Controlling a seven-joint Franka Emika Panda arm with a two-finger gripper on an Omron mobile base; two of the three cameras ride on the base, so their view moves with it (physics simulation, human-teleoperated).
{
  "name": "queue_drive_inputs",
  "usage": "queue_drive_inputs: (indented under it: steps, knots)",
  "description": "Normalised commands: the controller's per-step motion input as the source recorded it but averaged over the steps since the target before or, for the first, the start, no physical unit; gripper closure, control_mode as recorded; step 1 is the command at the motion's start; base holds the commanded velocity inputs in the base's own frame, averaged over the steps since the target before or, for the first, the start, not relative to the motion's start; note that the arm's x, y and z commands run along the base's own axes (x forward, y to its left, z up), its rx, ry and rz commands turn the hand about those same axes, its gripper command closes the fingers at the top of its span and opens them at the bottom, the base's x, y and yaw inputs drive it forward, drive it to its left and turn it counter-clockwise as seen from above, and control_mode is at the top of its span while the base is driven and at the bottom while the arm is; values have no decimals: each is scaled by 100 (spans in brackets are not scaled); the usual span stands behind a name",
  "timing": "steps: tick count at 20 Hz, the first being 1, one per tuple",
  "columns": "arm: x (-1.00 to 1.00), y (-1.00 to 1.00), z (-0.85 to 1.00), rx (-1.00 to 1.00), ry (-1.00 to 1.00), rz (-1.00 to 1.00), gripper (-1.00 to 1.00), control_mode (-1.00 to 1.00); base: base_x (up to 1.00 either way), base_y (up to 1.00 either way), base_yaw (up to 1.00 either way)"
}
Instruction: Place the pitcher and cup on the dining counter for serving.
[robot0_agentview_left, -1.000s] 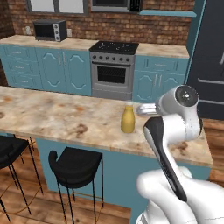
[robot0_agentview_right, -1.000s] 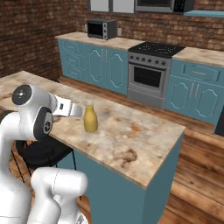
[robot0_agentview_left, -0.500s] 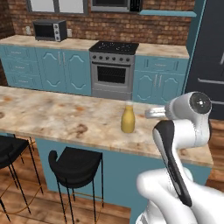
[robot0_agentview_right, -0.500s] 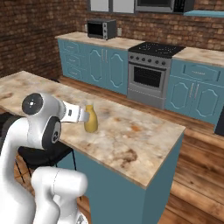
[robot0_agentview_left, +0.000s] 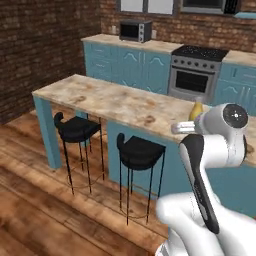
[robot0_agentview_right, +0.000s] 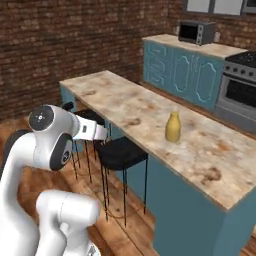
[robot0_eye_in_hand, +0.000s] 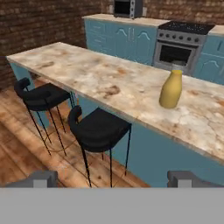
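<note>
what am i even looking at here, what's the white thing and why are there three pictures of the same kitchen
The white thing is a robot arm on a base that can drive, in a computer-rendered kitchen. Two pictures come from cameras riding on the base, behind the arm to its left and right, so both look over its body at one scene. The third comes from a camera on the hand itself, looking along the gripper; the two small grey stubs at its bottom are the fingertips, standing wide apart with nothing between them.

In front stands the dining counter, a long marbled slab on a teal base, with two black bar stools beneath its overhang. On it stands one thing: the pitcher, a mustard-yellow jug, upright. The robot holds nothing. Behind are teal cabinets, an oven and a microwave.
</note>
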Motion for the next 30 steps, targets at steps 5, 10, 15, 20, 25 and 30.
queue_drive_inputs:
  steps: [5,10,15,20,25,30]
  knots:
    - [0,0,0,0,0,0,-100,100,-1,29,94]
    - [0,0,0,0,0,0,-100,100,2,3,94]
    - [0,0,0,0,0,0,-100,100,19,0,92]
    - [0,0,0,0,0,0,-100,100,26,0,90]
    - [0,0,0,0,0,0,-100,100,40,0,86]
    - [0,0,0,0,0,0,-100,100,58,0,78]
